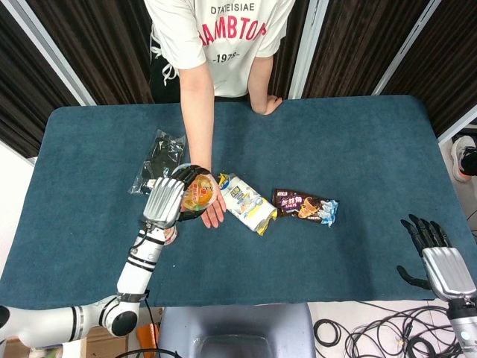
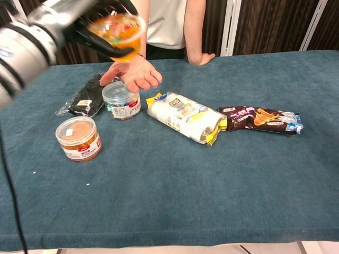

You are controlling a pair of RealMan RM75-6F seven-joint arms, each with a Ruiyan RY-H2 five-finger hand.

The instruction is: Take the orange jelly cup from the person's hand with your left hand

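The orange jelly cup (image 2: 117,33) is a small clear plastic tub of orange jelly with a printed foil lid whose writing is too blurred to read. It is held up in the air at the far left, clear of the person's hand (image 2: 132,75), which lies open, palm up, just below it. The robot's left hand (image 2: 92,24) grips the cup, its dark fingers wrapped around the sides; the chest view shows this with motion blur.

The blue table (image 1: 358,149) fills the scene. Behind it stands a person in a white shirt (image 1: 223,33) printed with red letters reading "AMBTO" and "-197". On the cloth lie a white and yellow snack pack (image 2: 185,116), a dark brown wrapper (image 2: 262,119) to its right, a black packet (image 2: 85,98) at the left, a clear tub with a printed label (image 2: 121,100), and a nearer tub with a white and red label (image 2: 78,138). The right hand (image 1: 436,257) rests at the near right edge, fingers spread, holding nothing.
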